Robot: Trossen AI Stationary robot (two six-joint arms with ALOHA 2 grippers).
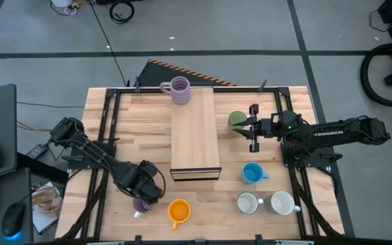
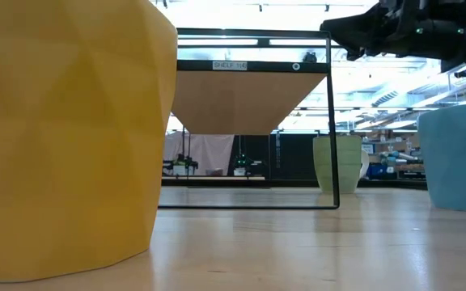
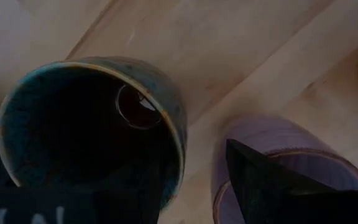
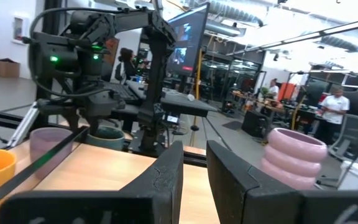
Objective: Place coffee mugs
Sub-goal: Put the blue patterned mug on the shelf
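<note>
A dark brown mug with a blue-green inside (image 3: 73, 124) stands under my left gripper (image 1: 141, 185) at the near left, with a lilac mug (image 3: 278, 143) right beside it. My left gripper (image 3: 191, 180) is open. One finger (image 3: 145, 186) is inside the dark mug and the other (image 3: 260, 180) is outside its rim, over the lilac mug. My right gripper (image 1: 245, 126) is slightly open and empty, raised above the green mug (image 1: 236, 120), which stands on the table (image 2: 338, 174). The orange mug (image 1: 178, 211), blue mug (image 1: 252, 173) and two white mugs (image 1: 248, 203) (image 1: 282, 202) stand near the front. My left gripper comes down from above, astride the dark mug's wall (image 3: 178, 146), with one finger in the hollow and one outside. A strip of table shows between the wall and the outer finger. I cannot tell whether the inner finger touches the mug.
A long wooden shelf on a black wire frame (image 1: 196, 133) stands mid-table, running near to far. A second, ribbed lilac mug (image 1: 179, 89) is at its far left corner. In the low view the orange mug (image 2: 63, 137) fills the left side. People and desks show beyond the table.
</note>
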